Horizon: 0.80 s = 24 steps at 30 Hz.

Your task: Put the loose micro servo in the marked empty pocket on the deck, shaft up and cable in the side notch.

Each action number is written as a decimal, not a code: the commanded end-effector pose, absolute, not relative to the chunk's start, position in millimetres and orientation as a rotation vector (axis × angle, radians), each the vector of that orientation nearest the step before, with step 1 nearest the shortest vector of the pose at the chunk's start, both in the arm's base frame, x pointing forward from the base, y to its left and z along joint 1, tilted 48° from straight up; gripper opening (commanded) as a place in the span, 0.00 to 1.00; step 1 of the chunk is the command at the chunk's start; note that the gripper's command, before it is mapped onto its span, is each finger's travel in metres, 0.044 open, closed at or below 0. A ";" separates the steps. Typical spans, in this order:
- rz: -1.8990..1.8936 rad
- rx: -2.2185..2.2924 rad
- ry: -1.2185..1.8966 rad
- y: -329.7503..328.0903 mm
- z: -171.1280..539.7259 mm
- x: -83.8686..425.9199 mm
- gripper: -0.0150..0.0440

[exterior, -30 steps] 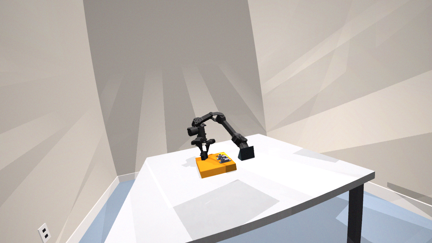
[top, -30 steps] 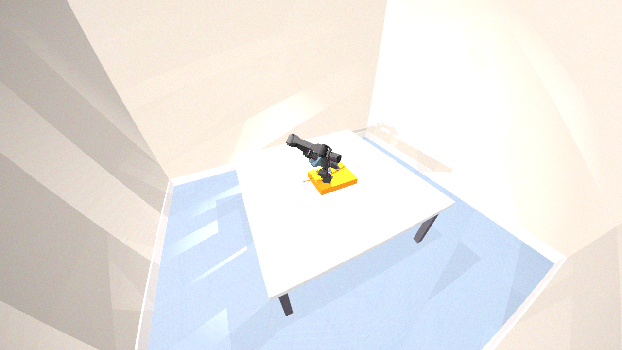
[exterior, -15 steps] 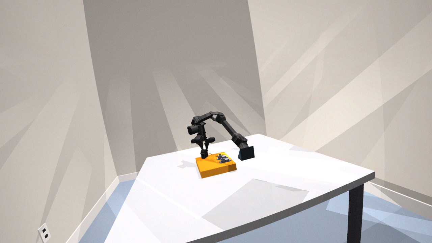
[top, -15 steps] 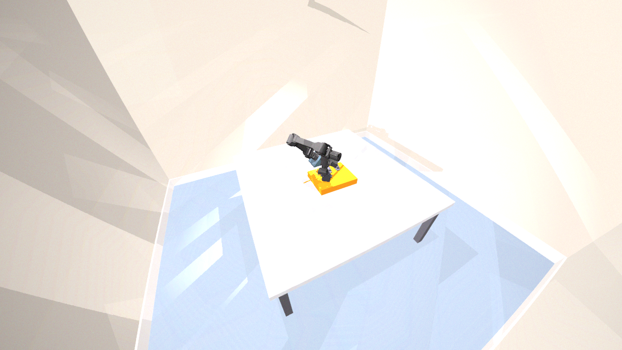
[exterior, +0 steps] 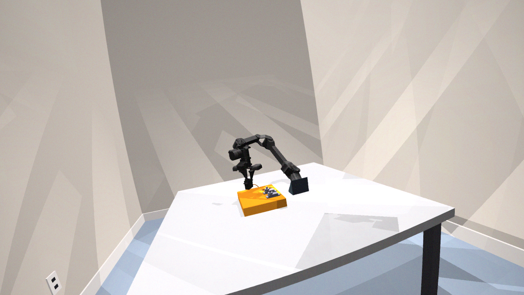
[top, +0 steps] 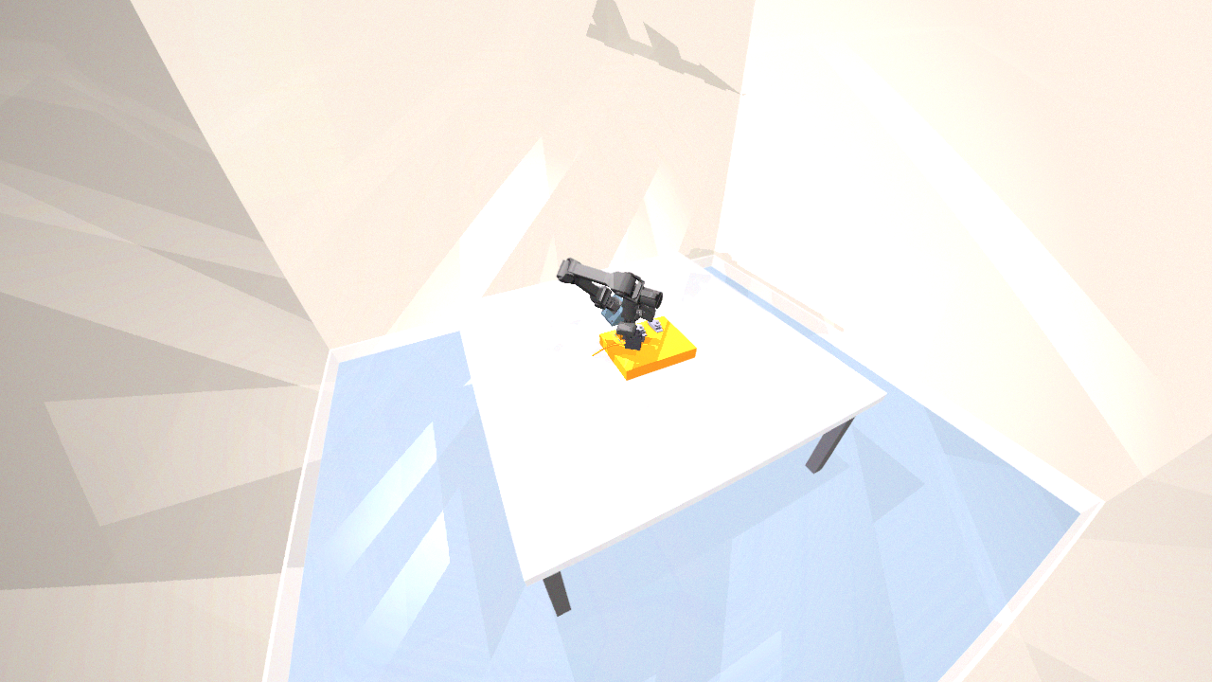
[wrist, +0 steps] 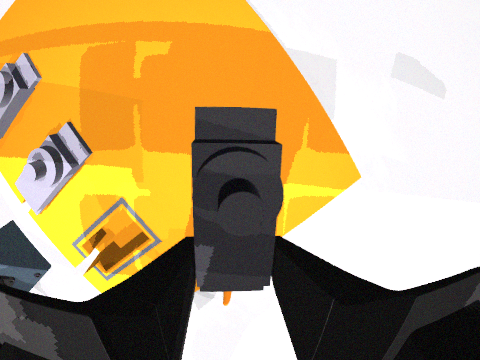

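Note:
The dark loose micro servo [top: 633,342] [exterior: 248,184] [wrist: 239,215] is upright, its round output shaft facing up toward the wrist camera. My gripper [wrist: 232,246] is shut on its body, one finger on each side. The servo is over the far-left part of the orange deck [top: 669,343] [exterior: 252,203] [wrist: 240,60] in the exterior view and looks slightly above it; the exact gap is hard to tell. A stub of its orange cable [wrist: 227,298] shows below it in the wrist view. The empty pocket [wrist: 122,249] with a grey outline is to the lower left of the servo there.
Two light grey servos [wrist: 50,170] [wrist: 14,95] sit in the deck beyond the pocket, also visible in the exterior view [exterior: 272,194] [exterior: 266,190]. The arm's base [exterior: 299,186] [wrist: 20,255] stands close beside the deck. The deck rests on the white table [top: 678,449] [exterior: 220,249].

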<state>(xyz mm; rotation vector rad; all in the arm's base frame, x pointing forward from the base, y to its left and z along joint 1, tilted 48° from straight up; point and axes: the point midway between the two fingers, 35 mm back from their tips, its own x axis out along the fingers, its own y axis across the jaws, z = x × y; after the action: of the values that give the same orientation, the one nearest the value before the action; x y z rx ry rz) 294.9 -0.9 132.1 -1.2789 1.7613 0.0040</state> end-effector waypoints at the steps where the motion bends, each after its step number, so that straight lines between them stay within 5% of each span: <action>1: 0.005 -1.273 1.754 0.4 133.8 290.3 0.25; 24: -0.353 -0.957 1.642 14.1 118.7 291.5 0.25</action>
<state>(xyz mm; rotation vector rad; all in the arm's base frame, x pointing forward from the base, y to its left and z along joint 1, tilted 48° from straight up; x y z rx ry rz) 291.5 12.6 119.4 -1.0214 1.6700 -0.2893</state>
